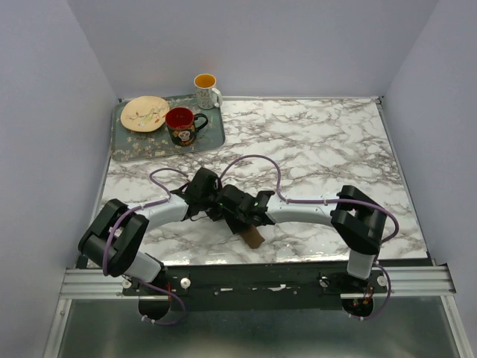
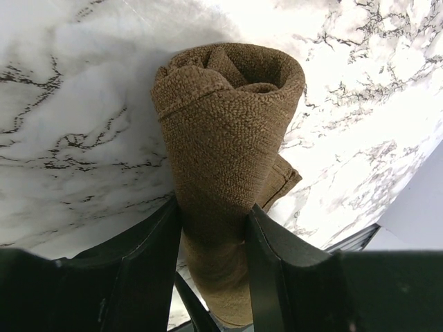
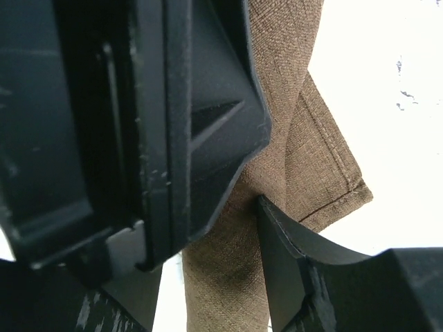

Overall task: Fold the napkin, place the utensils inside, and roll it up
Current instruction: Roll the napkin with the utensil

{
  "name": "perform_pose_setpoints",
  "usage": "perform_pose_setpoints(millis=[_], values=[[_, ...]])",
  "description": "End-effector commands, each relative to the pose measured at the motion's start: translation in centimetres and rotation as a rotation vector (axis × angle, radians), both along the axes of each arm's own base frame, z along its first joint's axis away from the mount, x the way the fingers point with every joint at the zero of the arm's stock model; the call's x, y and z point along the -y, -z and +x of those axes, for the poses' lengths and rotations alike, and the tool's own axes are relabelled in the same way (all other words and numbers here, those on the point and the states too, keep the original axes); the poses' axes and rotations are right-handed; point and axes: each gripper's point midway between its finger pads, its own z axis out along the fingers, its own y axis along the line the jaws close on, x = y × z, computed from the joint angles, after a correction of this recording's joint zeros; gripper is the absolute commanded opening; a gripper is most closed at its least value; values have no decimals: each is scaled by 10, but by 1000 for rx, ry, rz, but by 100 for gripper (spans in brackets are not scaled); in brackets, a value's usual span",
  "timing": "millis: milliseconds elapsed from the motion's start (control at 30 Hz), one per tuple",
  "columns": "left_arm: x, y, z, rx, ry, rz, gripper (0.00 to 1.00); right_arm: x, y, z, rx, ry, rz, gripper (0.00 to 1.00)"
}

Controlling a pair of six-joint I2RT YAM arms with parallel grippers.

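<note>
One dark brown, coarse-woven cloth napkin (image 2: 228, 138), rolled into a soft tube with spiral layers at its end, lies on the white marble-veined tabletop (image 1: 320, 149), well apart from the grey rectangular tray (image 1: 141, 151), toward my bases. My left jaws clamp the roll; my right jaws are still closing around it. The tray carries three things: one red mug (image 1: 181, 125), one white mug (image 1: 206, 89) and one round cream plate (image 1: 144, 113).

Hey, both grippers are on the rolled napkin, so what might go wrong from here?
1. A loose corner sticks out of the rolled napkin; when the left gripper and right gripper let go, it may unroll.
2. It lies near the table's front edge, so a nudge might push it off.
3. The spoon is hidden; it might slide out of the open end.
</note>
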Motion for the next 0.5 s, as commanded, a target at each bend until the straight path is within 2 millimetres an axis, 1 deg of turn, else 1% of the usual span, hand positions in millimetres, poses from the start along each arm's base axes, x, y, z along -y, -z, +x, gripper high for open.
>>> perform_pose_setpoints(millis=[0,67,133,167,200,233,300,333,367,400,433,467], values=[[0,3,-9,-35,-9,-25,48,14,20,2,46,18,-120,59],[1,4,-10,-36,-4,-27,48,19,26,4,59,28,-149,56],[-1,4,-11,-37,-7,-22,51,23,28,4,65,41,-159,48],[-2,4,-11,-35,-10,-18,52,24,27,4,69,45,-157,43],[-3,3,-11,-27,-10,-13,54,24,26,4,68,48,-154,33],[-4,2,-11,-21,-7,-10,59,24,25,4,69,49,-151,29],[-6,-3,-9,2,-3,-2,63,23,21,5,67,50,-138,20],[-8,-5,-9,10,4,13,67,21,21,3,44,47,-120,18],[-10,-7,-8,20,6,19,69,24,23,0,23,43,-114,16],[-12,-11,-6,37,2,24,70,19,16,3,20,45,-64,14],[-16,-11,-7,39,8,38,72,15,16,-3,-20,27,-25,13],[-19,-13,-6,45,3,41,73,17,16,-1,-42,33,5,13]])
